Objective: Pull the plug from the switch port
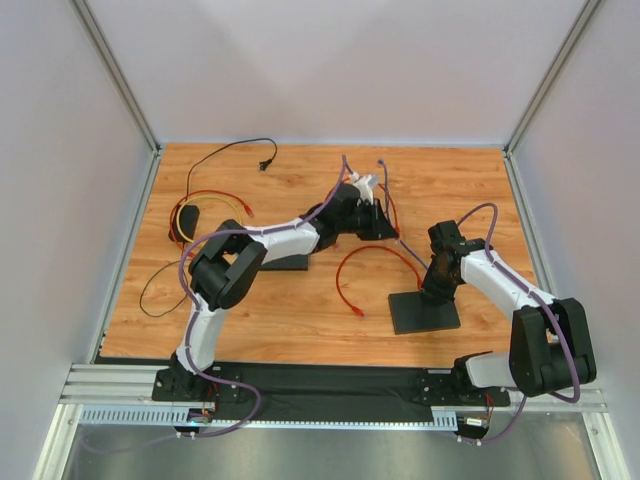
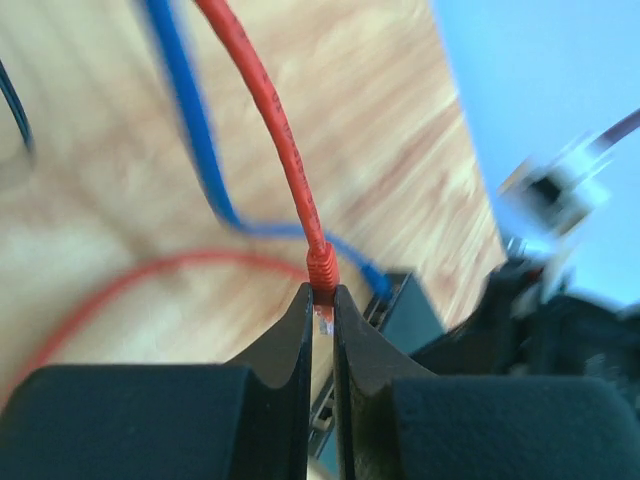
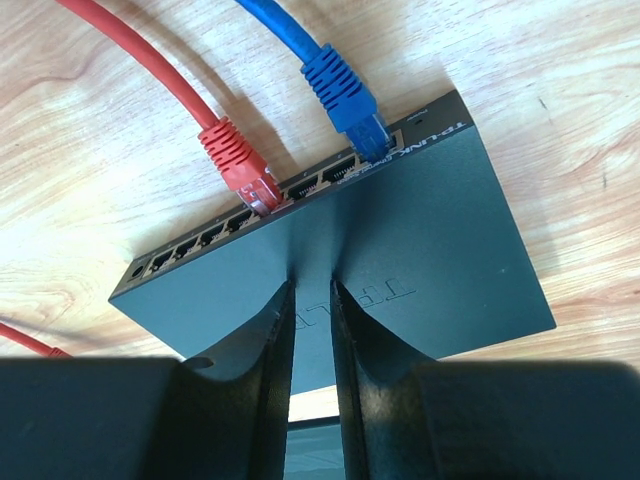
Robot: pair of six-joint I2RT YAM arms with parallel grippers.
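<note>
While the left gripper (image 2: 322,296) clamped the red plug (image 2: 320,268), its black fingers (image 2: 290,340) pinched the clear tip, with the ribbed red boot sticking out just past them. A red cable (image 2: 262,110) ran up from the boot, round and smooth. A blue cable (image 2: 190,130) curved beside it toward a black box (image 2: 405,300) just behind the plug. The box had slots along its edge but was blurred. Couldn't tell whether the plug sat in anything. From overhead, that grip was a little right of the centre of the table (image 1: 300,310).

The switch (image 3: 430,240) lay flat at the near right of the table, under the right gripper (image 3: 312,288). It was a flat matte black slab with sharp corners, faint lettering on top and a row of ports along its far edge. The ports held two things: a second red plug (image 3: 235,155) in one and a blue plug (image 3: 345,95) in another further right. Open ports showed between them, and more left of the red. Both plugs had ribbed rubber boots and clear tips pushed into the ports. The right fingers (image 3: 265,340) stood over the switch top with a narrow gap and nothing between them. Couldn't tell whether they touched the top or hung just above it.

The table was orange-brown wood-grain laminate. Loose cables (image 1: 215,193) in red, yellow and black lay on its left side.
</note>
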